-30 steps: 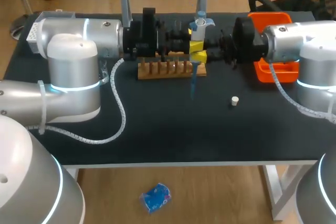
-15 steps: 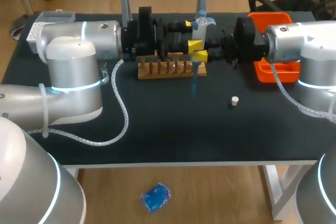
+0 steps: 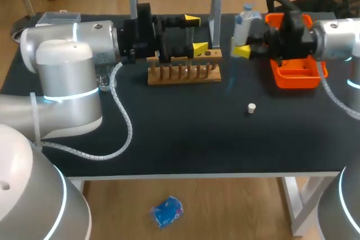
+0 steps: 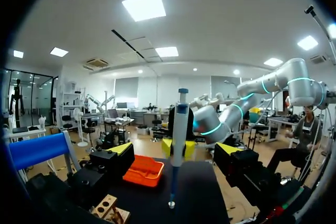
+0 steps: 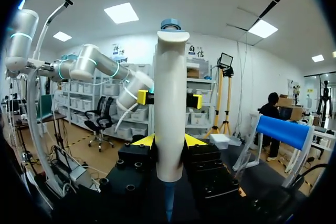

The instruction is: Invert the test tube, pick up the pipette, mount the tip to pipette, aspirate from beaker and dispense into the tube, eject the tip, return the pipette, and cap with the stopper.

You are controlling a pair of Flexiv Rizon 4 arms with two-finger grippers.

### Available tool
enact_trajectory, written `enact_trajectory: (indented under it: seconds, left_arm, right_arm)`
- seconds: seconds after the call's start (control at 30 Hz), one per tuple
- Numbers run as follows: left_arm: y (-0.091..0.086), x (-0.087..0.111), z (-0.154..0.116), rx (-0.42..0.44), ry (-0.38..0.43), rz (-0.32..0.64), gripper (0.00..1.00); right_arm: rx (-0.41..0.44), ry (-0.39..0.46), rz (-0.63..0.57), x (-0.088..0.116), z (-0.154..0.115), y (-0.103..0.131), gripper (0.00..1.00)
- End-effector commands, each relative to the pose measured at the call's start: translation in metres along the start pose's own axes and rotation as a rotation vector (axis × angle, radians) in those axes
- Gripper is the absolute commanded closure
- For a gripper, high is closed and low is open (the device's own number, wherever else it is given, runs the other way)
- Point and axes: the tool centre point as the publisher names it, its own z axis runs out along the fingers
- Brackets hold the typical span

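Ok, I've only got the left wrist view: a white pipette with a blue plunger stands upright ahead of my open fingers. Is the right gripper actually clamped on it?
Observer: Yes. The right wrist view shows the right gripper with one yellow-tipped finger on each side of the white pipette, both touching its body.
Operator: And the stopper? I can't find it from here.
Observer: In the head view the small white stopper lies alone on the black table. It is apart from the wooden tube rack, nearer the front edge and off to the robot's right, with neither gripper touching it.
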Motion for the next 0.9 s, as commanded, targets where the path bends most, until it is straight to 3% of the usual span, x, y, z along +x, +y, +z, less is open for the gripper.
enact_trajectory:
  seconds: [0.03, 0.5, 0.9]
  left_arm:
    - [0.000, 0.000, 0.000, 0.001, -0.002, 0.000, 0.00]
    - [0.000, 0.000, 0.000, 0.001, -0.002, 0.000, 0.00]
    - [0.000, 0.000, 0.000, 0.001, -0.002, 0.000, 0.00]
  right_arm:
    - [-0.013, 0.005, 0.003, -0.009, -0.041, 0.002, 1.00]
    - [0.000, -0.114, -0.025, -0.059, -0.144, 0.012, 1.00]
    - [0.045, -0.251, -0.014, -0.086, -0.211, -0.003, 1.00]
